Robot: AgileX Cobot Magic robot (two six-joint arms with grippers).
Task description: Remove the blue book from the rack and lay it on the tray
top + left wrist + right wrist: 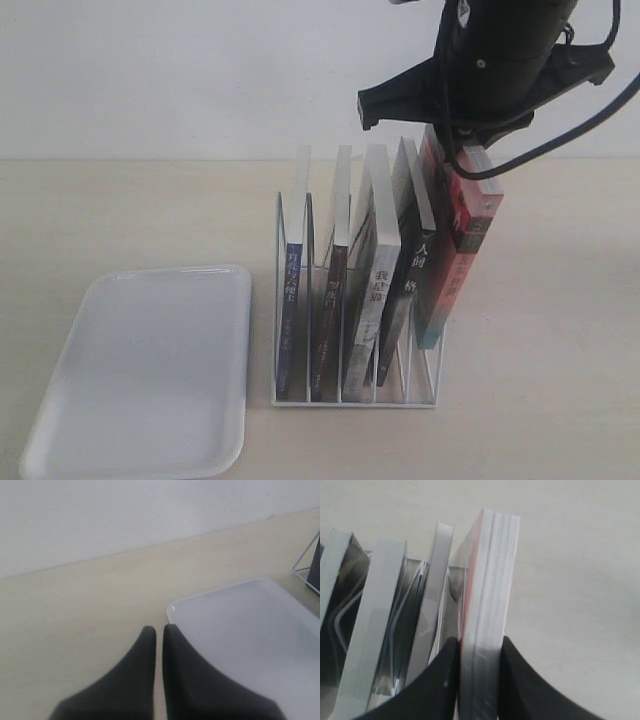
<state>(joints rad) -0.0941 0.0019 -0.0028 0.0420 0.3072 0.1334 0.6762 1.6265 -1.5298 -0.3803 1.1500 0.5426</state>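
The blue book (292,285) stands upright in the leftmost slot of the white wire rack (355,402), its blue spine facing the camera. My right gripper (455,140) (479,645) is at the rack's far right end, shut on the top edge of the red-spined book (470,235) (492,580), which sits higher than the other books. The white tray (150,380) (240,630) lies flat to the left of the rack with nothing on it. My left gripper (160,630) hovers shut and holding nothing by a tray corner; it is out of the exterior view.
Between the blue and red books stand a maroon-spined book (332,300), a pale-spined book (378,290) and a black-spined book (412,280). A corner of the rack (305,562) shows in the left wrist view. The beige table (120,210) meets a white wall behind.
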